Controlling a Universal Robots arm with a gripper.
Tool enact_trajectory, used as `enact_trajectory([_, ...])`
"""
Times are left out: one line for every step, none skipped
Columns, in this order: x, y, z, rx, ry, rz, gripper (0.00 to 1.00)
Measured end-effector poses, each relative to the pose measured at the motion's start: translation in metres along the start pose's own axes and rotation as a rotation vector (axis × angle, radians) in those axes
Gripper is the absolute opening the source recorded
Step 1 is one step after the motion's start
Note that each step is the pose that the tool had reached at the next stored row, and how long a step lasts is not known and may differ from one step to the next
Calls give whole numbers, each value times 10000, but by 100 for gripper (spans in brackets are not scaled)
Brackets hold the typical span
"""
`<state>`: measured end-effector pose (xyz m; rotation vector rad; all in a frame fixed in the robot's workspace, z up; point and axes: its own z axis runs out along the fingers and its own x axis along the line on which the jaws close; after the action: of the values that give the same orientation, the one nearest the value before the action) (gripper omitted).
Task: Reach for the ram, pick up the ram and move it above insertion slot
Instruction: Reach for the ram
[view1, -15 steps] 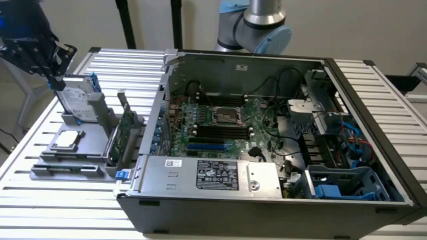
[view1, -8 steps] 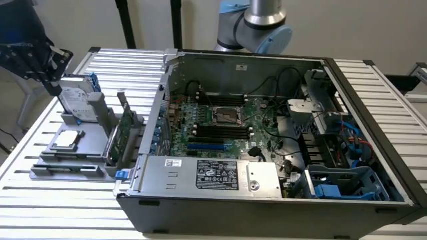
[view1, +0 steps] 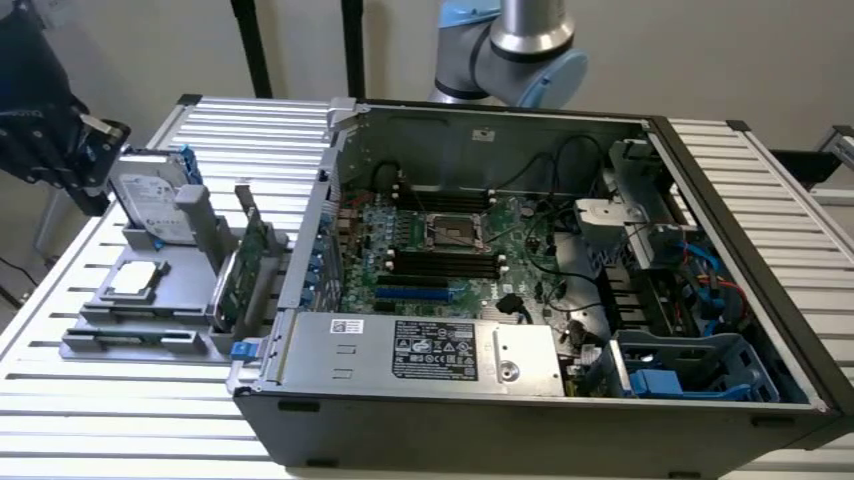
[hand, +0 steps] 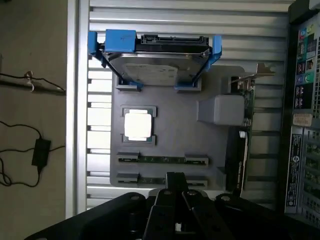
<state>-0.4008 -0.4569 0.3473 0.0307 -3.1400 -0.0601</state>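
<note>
Reach stage: your hand (hand: 176, 177) hovers near the ram (hand: 161, 160), which is seated in the grey tray (hand: 175, 125). Its grip is empty. Lifting and the move above the slot are not yet done.

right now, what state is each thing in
case, open, side panel off
ram slots, look empty
ram, on edge in the tray, not lifted
hard drive, upright on the tray
cpu, flat in its recess
card, on edge in the tray
gripper, over the tray by the ram
</note>
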Motion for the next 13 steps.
enact_trajectory([1,-45,2,0,0,-1,11])
enact_trajectory([2,-94,4,0,0,-1,11])
enact_trajectory([3,-139,7,1,1,-1,11])
enact_trajectory([4,-181,12,0,0,-2,11])
enact_trajectory([4,-218,17,0,0,-5,11])
enact_trajectory([5,-254,22,0,0,-9,11])
enact_trajectory([6,-290,29,2,3,-12,11])
enact_trajectory([6,-323,38,1,1,-17,11])
enact_trajectory([7,-346,46,1,2,-28,11])
enact_trajectory([7,-364,55,1,2,-45,11])
enact_trajectory([7,-379,62,1,2,-67,11])
enact_trajectory([4,-389,67,3,5,-97,11])
enact_trajectory([-4,-396,74,1,5,-136,11])
